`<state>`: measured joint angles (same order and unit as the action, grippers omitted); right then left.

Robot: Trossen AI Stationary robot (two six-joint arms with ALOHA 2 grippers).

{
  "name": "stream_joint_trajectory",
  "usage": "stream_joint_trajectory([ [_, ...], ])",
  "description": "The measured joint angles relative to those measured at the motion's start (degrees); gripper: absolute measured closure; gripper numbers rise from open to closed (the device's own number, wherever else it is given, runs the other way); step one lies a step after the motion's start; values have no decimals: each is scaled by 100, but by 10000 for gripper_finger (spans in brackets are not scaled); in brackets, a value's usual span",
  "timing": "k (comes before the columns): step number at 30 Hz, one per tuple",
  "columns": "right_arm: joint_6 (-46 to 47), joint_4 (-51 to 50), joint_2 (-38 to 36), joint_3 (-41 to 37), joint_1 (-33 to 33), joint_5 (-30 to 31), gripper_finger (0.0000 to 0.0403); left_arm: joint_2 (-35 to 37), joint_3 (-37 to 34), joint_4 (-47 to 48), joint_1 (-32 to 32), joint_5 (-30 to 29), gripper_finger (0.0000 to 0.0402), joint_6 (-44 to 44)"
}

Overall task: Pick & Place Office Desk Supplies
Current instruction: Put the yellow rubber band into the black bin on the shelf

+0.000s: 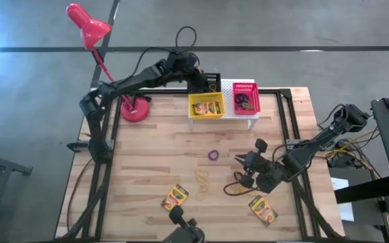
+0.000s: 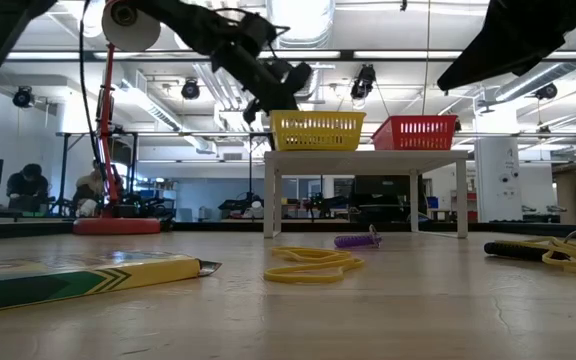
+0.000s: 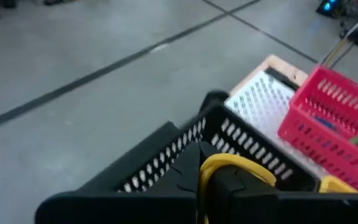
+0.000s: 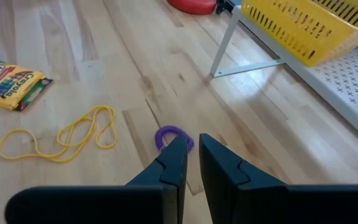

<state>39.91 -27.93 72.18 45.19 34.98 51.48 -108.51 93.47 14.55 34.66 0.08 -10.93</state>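
Observation:
My left gripper [image 1: 196, 82] reaches over the black slotted basket [image 3: 229, 140] on the white riser's far side and is shut on a yellow-tan rubber band [image 3: 236, 165]. Beside it stand the yellow basket [image 1: 206, 106], with a crayon box in it, and the pink-red basket [image 1: 246, 98]. My right gripper [image 4: 191, 155] hovers well above the table, shut and holding nothing, just short of the purple ring [image 4: 169, 135]. More rubber bands [image 1: 202, 181] and two crayon boxes [image 1: 175, 197] [image 1: 263, 210] lie flat on the wood. My left gripper has the rubber band's loop [image 3: 207, 174] between its two fingers. The band arcs out past the fingertips above the black basket's inside. The fingers themselves cover the exact place of contact.
The red desk lamp [image 1: 135, 108] stands at the table's far left. The white perforated riser [image 1: 248, 116] carries the baskets along the far edge. A dark cable loop [image 1: 234, 189] lies beside the right gripper. Bare wood stretches across the table's left half.

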Motion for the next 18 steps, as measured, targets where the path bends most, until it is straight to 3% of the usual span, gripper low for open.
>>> stream_joint_trajectory([
  [5, 0, 6, 0, 0, 0, 6, 364, -182, 146, 274, -10, 124, 376, 1],
  [9, -1, 27, 0, 0, 0, 9, 364, -209, 414, 629, -5, 144, 343, 1],
  [13, -1, 37, 0, -10, 0, 13, 364, -204, 930, 1442, 4, 149, 308, -1],
  [18, -1, 95, 0, -11, 0, 145, 364, -244, 1489, 2320, 21, 61, 303, -4],
])
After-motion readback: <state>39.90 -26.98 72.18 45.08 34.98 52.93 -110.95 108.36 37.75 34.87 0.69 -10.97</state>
